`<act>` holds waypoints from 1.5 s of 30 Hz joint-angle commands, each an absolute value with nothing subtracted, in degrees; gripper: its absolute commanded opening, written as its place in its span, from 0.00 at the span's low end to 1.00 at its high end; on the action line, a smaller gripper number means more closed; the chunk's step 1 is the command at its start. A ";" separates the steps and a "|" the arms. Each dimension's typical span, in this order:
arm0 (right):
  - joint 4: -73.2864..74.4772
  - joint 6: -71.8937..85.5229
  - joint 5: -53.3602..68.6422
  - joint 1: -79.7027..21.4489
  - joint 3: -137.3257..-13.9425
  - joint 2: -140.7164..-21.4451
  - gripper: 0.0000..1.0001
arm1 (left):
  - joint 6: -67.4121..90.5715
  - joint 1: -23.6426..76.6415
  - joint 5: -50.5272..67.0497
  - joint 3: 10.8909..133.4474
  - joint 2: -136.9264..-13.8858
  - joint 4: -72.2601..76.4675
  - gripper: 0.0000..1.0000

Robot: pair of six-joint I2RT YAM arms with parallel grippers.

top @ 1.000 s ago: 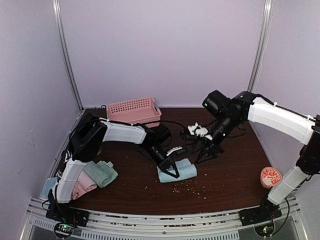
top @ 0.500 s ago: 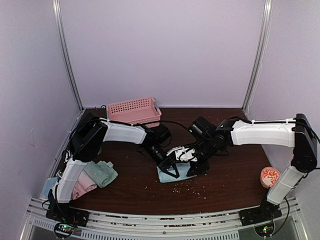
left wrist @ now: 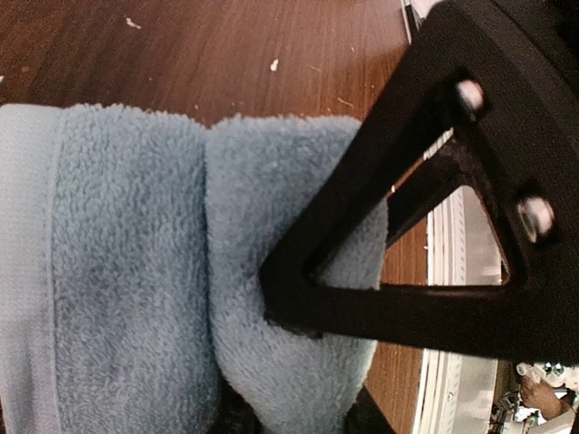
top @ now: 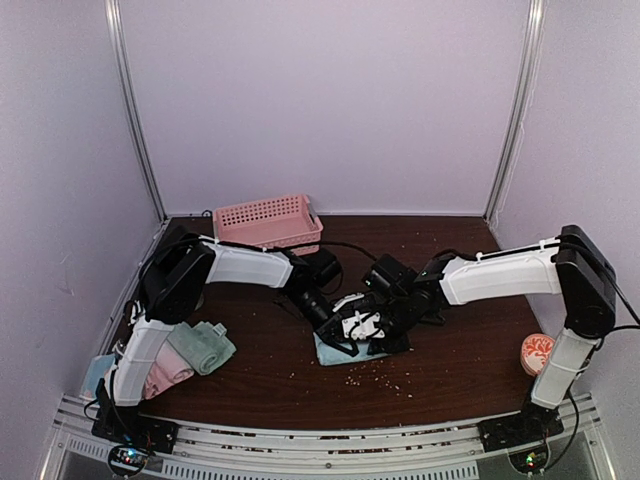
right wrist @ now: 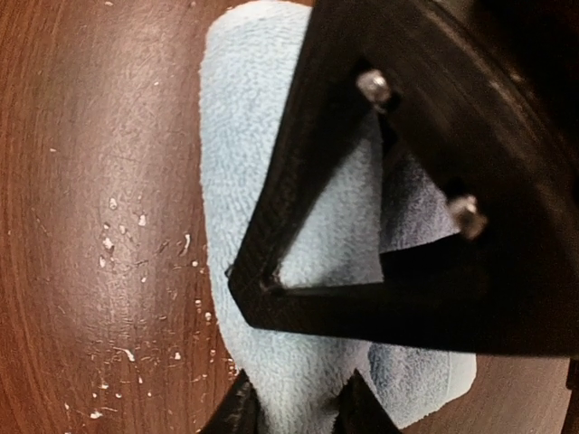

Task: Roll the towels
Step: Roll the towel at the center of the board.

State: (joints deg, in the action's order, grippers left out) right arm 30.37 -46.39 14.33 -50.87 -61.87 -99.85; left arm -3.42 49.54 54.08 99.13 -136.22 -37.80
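Well in front of the basket (top: 266, 220), near the middle of the table (top: 450, 385), lies the blue towel (top: 332, 355). It is partly folded, with one thick fold along its side. Both end effectors are on this towel, close beside each other. The left end effector (left wrist: 285, 362) is clamped on the thick fold, and the plush cloth fills the gap between its fingers. The right end effector (right wrist: 271, 353) grips the towel's other end, on the side farther to the right of the basket; the cloth passes between its jaws and one layer stands up behind the upper finger. Small white crumbs (right wrist: 118, 244) lie on the wood just beside this end. Far to the front-left of the basket, the green towel (top: 205, 347) lies rolled, and the pink towel (top: 168, 378) touches it on the nearer side.
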 commanded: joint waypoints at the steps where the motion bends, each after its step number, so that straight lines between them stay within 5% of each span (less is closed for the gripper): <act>1: 34.19 -46.27 18.24 -51.53 -61.49 -104.76 0.21 | -4.77 49.41 43.50 97.38 -137.82 -42.19 0.28; 10: 48.37 -45.39 32.94 -48.97 -70.04 -110.78 0.19 | -2.44 48.99 25.17 89.36 -122.65 -36.01 0.47; 25: 58.32 -44.43 40.11 -46.81 -78.37 -118.28 0.19 | 0.91 48.43 14.40 72.67 -105.47 -26.34 0.50; 32: 65.04 -43.68 44.46 -44.27 -84.45 -125.26 0.19 | 4.95 45.79 0.04 62.65 -90.40 -18.20 0.49; 38: 70.84 -40.82 47.40 -39.99 -90.88 -132.69 0.20 | -2.80 47.70 1.63 56.55 -76.37 -7.56 0.49; 45: 76.12 -42.85 48.44 -38.06 -95.05 -137.64 0.20 | -16.99 61.65 3.87 66.24 -84.94 -20.59 0.48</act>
State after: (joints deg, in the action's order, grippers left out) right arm 72.62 -42.74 57.69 -38.85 -95.33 -132.20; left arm -7.51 54.78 2.72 61.41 -76.99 -14.09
